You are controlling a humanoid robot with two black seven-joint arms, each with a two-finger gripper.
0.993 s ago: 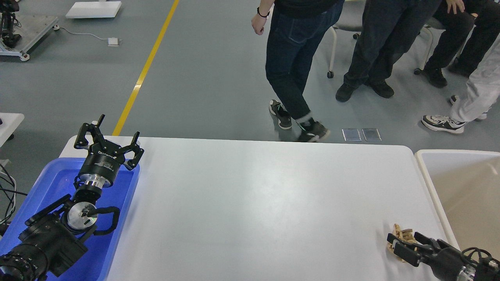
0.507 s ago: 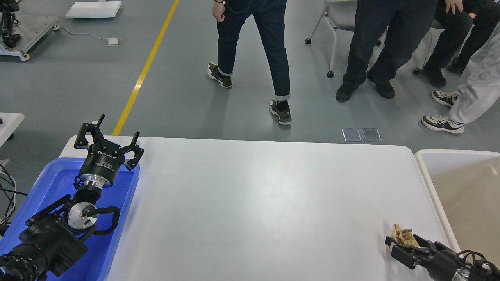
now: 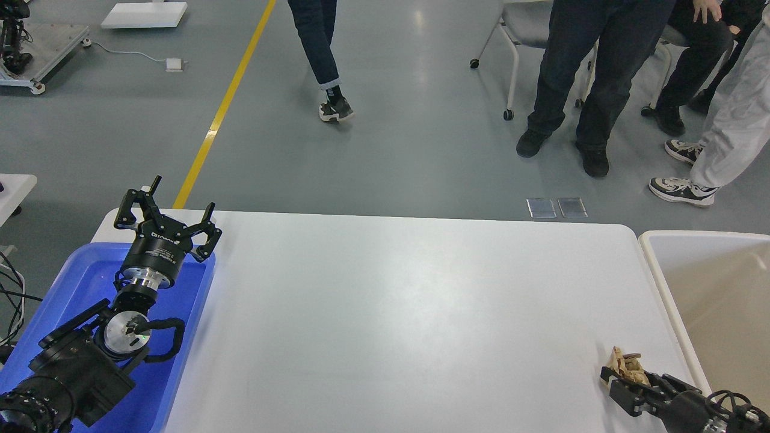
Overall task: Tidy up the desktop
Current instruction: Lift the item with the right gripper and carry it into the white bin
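The white desktop (image 3: 397, 313) fills the middle of the head view. A small tan crumpled scrap (image 3: 625, 364) is at its front right corner. My right gripper (image 3: 621, 380) comes in from the bottom right, and its two dark fingers are closed around the scrap's lower end, low over the tabletop. My left gripper (image 3: 165, 210) is open and empty, fingers spread, above the far right corner of the blue tray (image 3: 78, 282).
A cream-white tub (image 3: 662, 282) stands against the desktop's right edge, and the blue tray against its left edge. Several people and a chair (image 3: 529, 36) stand on the grey floor beyond the far edge. A yellow floor line (image 3: 222, 108) runs at the back left.
My right gripper has come down and closed on the tan scrap. A person beyond the table has walked left and away. The left arm has not moved.
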